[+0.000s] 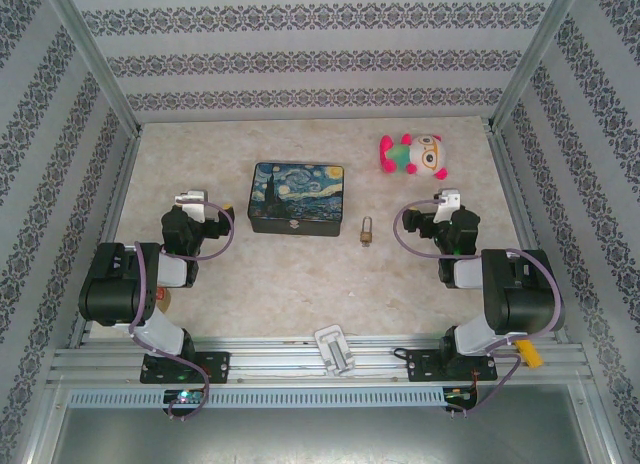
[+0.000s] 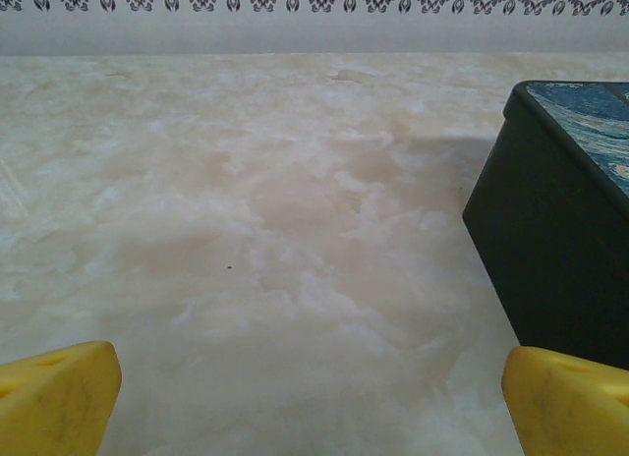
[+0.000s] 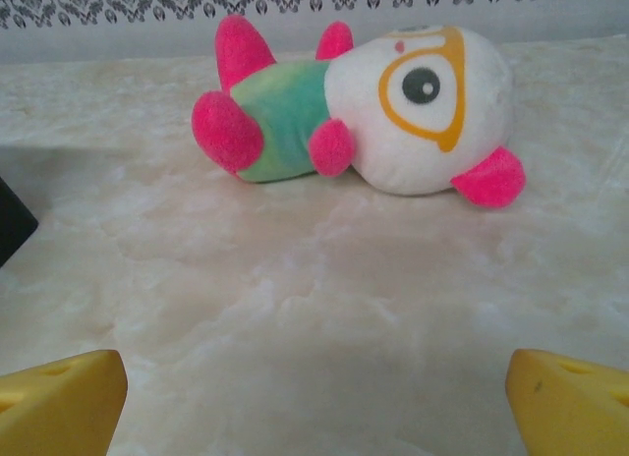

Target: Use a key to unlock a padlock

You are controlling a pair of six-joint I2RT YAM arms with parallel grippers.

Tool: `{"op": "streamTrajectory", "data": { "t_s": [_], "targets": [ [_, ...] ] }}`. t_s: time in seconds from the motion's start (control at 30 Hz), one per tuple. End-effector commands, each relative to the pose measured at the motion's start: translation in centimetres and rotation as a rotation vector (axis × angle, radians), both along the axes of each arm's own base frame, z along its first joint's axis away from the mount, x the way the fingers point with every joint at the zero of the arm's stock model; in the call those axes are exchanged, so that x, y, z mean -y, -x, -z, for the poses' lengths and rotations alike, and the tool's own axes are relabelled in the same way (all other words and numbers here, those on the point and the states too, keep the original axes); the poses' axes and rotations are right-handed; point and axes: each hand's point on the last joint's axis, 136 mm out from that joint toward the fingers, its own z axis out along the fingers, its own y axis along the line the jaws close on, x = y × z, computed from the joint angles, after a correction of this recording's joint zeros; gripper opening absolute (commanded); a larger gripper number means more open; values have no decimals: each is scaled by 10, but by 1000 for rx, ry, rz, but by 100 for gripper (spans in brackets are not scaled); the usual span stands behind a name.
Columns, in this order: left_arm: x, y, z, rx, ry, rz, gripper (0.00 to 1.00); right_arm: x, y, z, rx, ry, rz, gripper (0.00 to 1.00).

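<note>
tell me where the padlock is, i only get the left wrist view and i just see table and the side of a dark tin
observer: The padlock lies on the table just right of the painted tin, by its near right corner, not touching it.
operator: which arm is closer to it
observer: The right one; the padlock sits between the tin and the open right end effector.
operator: anything else over there
observer: A plush toy lies on its side at the far right, ahead of the right end effector.
</note>
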Motion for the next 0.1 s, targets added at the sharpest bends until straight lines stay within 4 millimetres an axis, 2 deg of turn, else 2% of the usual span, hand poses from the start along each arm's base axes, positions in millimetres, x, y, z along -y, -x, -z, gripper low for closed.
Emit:
{"op": "streamTrajectory", "data": {
  "t_s": [0.0, 0.07],
  "targets": [
    [-3, 2, 0, -3, 11, -14, 99, -3, -10, -16, 49, 23, -6, 98],
    [-3, 2, -1, -3, 12, -17, 99, -3, -9, -15, 47, 24, -6, 98]
  ]
}}
